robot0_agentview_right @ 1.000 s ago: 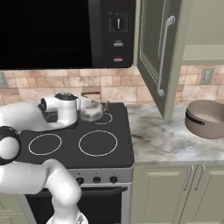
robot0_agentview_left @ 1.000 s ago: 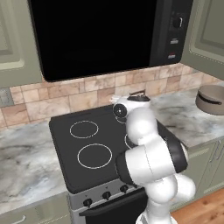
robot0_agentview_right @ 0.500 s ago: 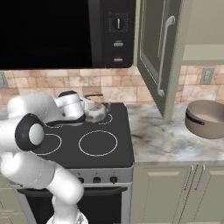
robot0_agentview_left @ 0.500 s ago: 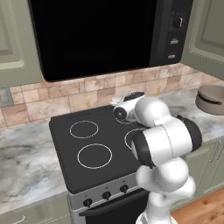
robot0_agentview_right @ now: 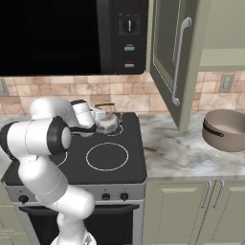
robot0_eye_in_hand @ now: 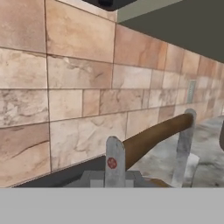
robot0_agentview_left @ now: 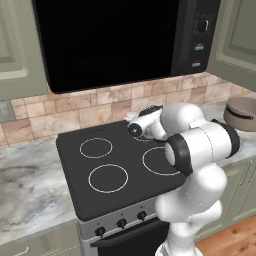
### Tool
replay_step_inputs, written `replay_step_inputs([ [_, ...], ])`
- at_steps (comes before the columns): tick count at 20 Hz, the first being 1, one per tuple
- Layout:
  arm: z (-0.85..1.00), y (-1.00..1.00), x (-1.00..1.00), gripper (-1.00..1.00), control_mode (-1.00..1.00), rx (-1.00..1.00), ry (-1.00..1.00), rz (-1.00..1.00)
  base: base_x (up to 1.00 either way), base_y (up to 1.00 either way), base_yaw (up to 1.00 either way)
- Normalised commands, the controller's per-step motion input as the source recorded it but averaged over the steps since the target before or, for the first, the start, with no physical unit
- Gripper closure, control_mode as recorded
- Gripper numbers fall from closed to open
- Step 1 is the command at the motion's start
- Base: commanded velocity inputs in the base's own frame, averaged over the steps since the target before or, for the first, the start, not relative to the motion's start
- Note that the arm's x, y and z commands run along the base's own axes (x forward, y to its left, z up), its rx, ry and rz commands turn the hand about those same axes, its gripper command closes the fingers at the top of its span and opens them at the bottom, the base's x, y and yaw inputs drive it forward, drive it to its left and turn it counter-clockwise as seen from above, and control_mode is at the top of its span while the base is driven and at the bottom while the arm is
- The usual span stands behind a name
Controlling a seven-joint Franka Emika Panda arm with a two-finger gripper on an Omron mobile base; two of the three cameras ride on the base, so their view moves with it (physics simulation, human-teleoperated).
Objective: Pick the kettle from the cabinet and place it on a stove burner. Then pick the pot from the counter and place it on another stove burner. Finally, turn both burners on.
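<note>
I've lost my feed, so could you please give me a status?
Gripper shut on kettle handle. Kettle over rear burner. Pot waiting on counter. Nothing blocking.

The left base view looks forward and down from behind the arm's left side onto the cooktop (robot0_agentview_left: 120, 165), with the microwave (robot0_agentview_left: 115, 40) above it. The right base view looks from behind on the right, taking in the same cooktop (robot0_agentview_right: 105, 153) and microwave (robot0_agentview_right: 72, 33), plus more tabletop (robot0_agentview_right: 177, 155) and the pot (robot0_agentview_right: 227, 130). The hand view sits very near the tiled wall (robot0_eye_in_hand: 65, 87), looking along the kettle's handle (robot0_eye_in_hand: 155, 135).
</note>
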Motion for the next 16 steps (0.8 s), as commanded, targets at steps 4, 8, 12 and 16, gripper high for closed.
replay_step_inputs([
  [4, -0.09, 0.00, 0.17, 1.00, -1.00, 0.00, 0.00, -0.02, 0.00, 0.00, 0.00],
  [8, -0.18, 0.00, 0.08, 1.00, -1.00, 0.00, 0.00, -0.01, 0.00, 0.00, 0.00],
  [12, -0.20, 0.00, 0.12, 1.00, -1.00, -0.01, 0.00, -0.01, 0.00, 0.00, 0.00],
  [16, -0.18, 0.00, 0.18, 1.00, -1.00, -0.01, 0.00, -0.01, 0.00, 0.00, 0.00],
])
